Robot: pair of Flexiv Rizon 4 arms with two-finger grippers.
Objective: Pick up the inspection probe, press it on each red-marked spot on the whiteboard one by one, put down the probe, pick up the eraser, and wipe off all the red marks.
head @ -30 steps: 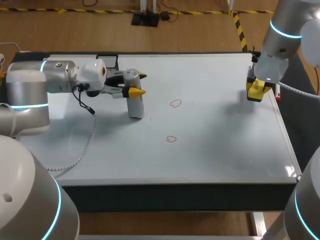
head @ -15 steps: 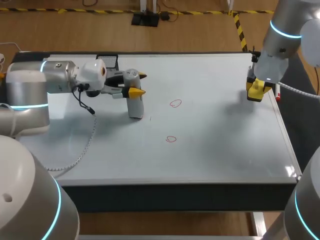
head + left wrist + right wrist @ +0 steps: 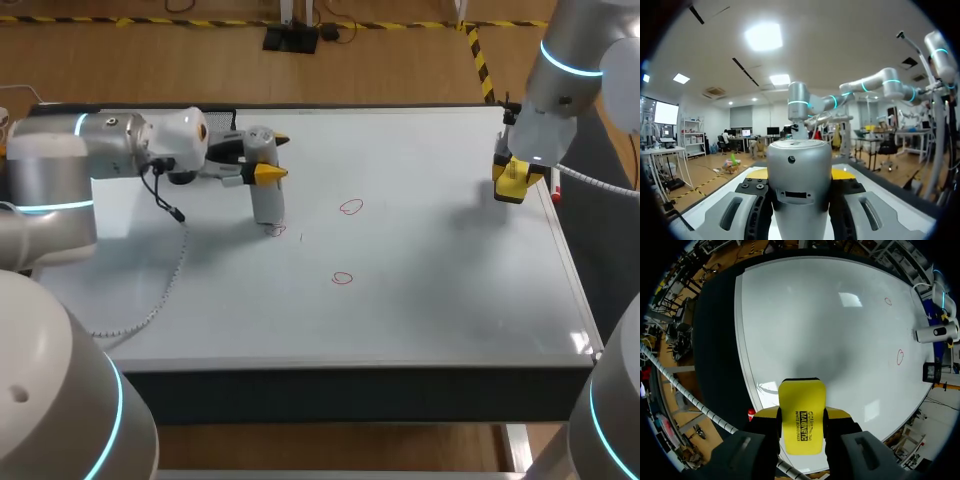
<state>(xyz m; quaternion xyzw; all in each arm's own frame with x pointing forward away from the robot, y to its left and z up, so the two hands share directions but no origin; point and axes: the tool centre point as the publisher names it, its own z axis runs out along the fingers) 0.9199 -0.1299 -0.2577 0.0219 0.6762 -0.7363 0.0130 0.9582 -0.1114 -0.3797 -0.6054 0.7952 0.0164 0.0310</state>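
Two grips: left tool [image 3: 268,155] holds probe [image 3: 266,200], seemingly above whiteboard [image 3: 430,290]; right tool [image 3: 512,182] holds eraser [image 3: 800,422].

Left arm [image 3: 55,170] and right arm [image 3: 570,50]: silver-grey cylindrical links with glowing cyan rings; white wrist housing [image 3: 186,136] on the left, trailing a black cable [image 3: 164,197] and a white coiled cable [image 3: 170,280]; yellow fingertips [image 3: 271,173].

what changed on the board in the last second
The left hand, shut on the probe, shifted slightly toward the far edge, uncovering a red mark beside its tip. The right hand with the eraser and the other two marks stayed put.
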